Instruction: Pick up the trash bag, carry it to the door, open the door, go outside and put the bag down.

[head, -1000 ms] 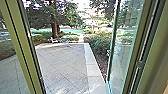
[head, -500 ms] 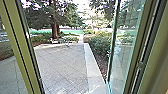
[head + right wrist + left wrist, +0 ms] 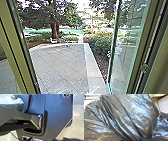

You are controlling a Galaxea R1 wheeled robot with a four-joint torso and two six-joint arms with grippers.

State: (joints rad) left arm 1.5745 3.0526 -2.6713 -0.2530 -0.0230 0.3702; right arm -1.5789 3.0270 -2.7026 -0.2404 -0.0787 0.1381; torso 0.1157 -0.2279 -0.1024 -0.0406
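Plastic, thin, dark and glossy, makes up the one trash bag (image 3: 137, 112) seen close by the left wrist camera, its skin puffed smooth in part and elsewhere drawn into long, sharp folds that run together, with silvery glare and brownish patches. How far open the left gripper is, and whether it has hold of the bag, I cannot tell; the same goes for the right gripper. In the head view, one clear glass panel (image 3: 125, 57) with a straight greenish edge stands at the right, beside an olive-toned frame (image 3: 140, 47). Ahead lies a yard of flat, diagonally jointed paving (image 3: 60, 65), bordered by one paler, smoother strip (image 3: 93, 72), then a brown bed (image 3: 100, 63) and leafy, rounded shrubs (image 3: 98, 45).
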